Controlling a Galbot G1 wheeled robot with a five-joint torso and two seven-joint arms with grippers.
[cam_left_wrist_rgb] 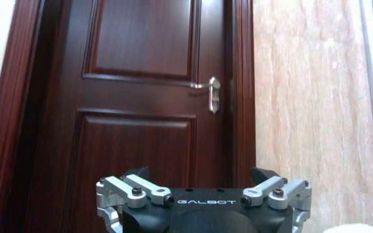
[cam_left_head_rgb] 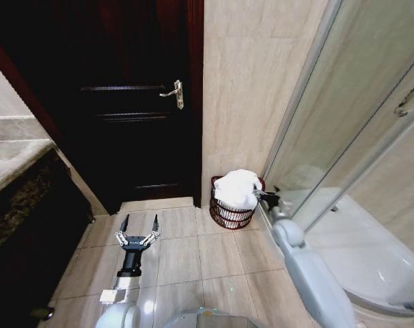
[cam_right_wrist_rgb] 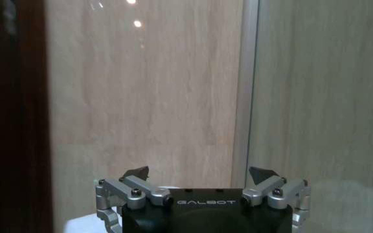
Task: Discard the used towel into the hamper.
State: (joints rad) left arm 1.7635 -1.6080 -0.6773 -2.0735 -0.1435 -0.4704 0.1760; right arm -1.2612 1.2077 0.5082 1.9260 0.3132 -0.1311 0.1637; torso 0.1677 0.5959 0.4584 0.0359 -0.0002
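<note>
White towel (cam_left_head_rgb: pixel 237 188) heaped in hamper (cam_left_head_rgb: pixel 232 215), centre of head frame, against wall by shower glass (cam_left_head_rgb: pixel 343 123). Right hand (cam_left_head_rgb: pixel 267 199) just beside hamper rim, fingers spread, empty. Left hand (cam_left_head_rgb: pixel 139 225) lower left over floor tiles (cam_left_head_rgb: pixel 180 260), fingers spread, empty, facing dark door (cam_left_wrist_rgb: pixel 141 97).

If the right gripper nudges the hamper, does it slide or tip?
Probably slides: the hamper looks like light open weave on smooth floor tiles. Tipping seems possible, since the white towel mounds above its rim. The right gripper is open beside it.
</note>
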